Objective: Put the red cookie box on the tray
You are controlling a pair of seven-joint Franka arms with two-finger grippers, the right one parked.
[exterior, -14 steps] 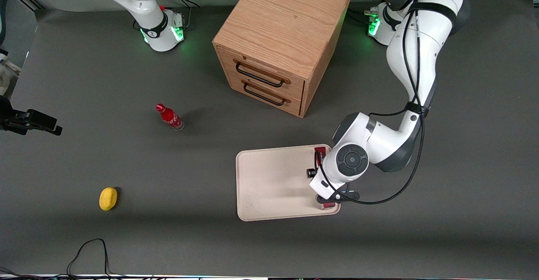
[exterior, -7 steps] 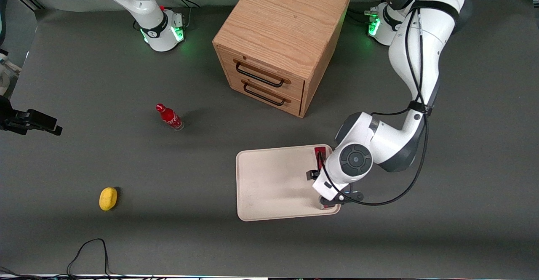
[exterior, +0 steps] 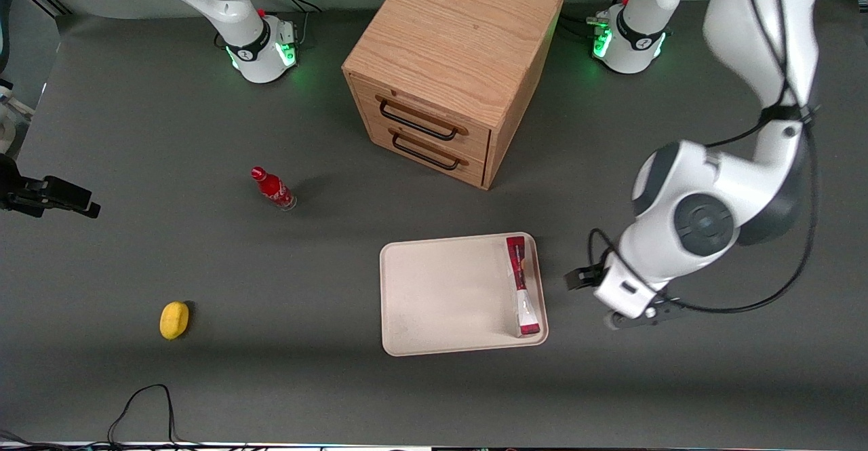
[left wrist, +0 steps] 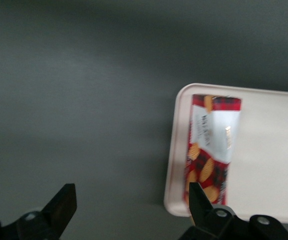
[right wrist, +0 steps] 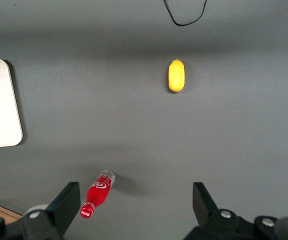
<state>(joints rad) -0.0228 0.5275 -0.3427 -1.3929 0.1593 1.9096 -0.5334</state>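
Matt cream tray [exterior: 441,281]; glossy printed card red cookie box [exterior: 523,288]; oak-grain cabinet [exterior: 453,51]; black plastic hand [left wrist: 131,215]

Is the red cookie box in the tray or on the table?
In the tray. The thin red cookie box sits inside the cream tray's rim; the open gripper hangs beside it.

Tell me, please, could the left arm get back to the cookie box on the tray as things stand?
Probably yes. The gripper hangs open over bare table beside the tray, toward the working arm's end. The cookie box stands on its edge along the tray's nearest rim, with nothing between them.
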